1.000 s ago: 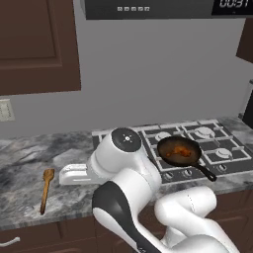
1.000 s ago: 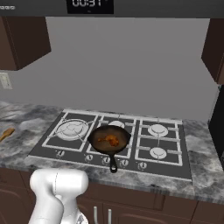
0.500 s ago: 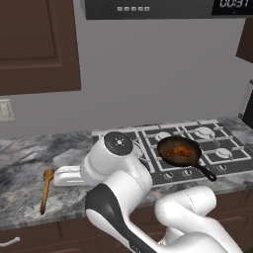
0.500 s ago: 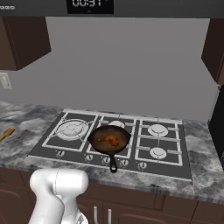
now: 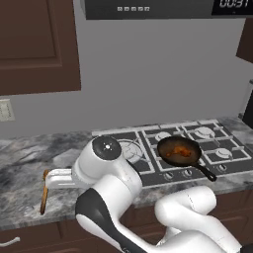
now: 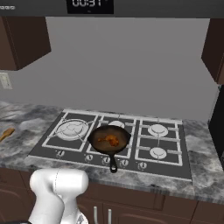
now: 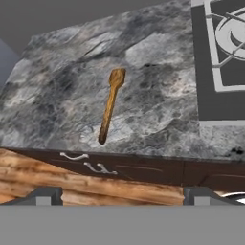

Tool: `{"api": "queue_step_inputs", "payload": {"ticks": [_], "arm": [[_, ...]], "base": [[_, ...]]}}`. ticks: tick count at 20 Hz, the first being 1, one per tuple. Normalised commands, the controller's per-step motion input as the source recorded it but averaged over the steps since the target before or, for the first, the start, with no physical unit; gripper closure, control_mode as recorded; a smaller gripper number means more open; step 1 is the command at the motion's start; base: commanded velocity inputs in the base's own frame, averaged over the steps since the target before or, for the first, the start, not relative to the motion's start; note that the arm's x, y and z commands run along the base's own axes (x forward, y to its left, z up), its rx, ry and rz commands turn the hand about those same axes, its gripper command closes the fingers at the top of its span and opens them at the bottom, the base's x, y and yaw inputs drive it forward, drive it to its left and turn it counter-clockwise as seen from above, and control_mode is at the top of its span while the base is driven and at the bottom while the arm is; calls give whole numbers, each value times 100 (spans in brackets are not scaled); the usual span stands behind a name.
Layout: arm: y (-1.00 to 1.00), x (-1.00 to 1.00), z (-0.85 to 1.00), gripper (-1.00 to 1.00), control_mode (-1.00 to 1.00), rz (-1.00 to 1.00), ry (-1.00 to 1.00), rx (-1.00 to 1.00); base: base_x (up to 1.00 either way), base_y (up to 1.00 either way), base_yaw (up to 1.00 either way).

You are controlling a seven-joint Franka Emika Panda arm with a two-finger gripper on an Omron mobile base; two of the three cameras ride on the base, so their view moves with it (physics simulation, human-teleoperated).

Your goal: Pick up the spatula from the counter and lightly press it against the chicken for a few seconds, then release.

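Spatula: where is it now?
The spatula lies flat on the marble counter, left of the stove in the left base view, near the counter's front edge.

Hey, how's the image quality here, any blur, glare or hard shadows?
Hand view: crisp, evenly lit, no clear shadow under the spatula on the counter. Left base view: soft, slightly blurry around the pan. Right base view: similarly soft, no glare on the stove.

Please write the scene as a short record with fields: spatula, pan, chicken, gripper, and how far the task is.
spatula: lies flat on the counter, left of the stove, untouched
pan: on the stove, handle toward the front edge
chicken: in the pan
gripper: open, empty, apart from the spatula and facing it
task: spatula not yet picked up
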Motion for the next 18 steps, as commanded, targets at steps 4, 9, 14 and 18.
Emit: {"api": "queue_step_inputs", "payload": {"ticks": [4,9,14,18], "arm": [[15,10,-16,-100,-100,-1,1,0],[12,24,-21,-100,-100,-1,4,0],[10,23,-21,-100,-100,-2,4,0],[18,14,-12,-100,-100,-1,1,0]], "base": [[0,0,0],[0,0,0],[0,0,0],[0,0,0]]}}
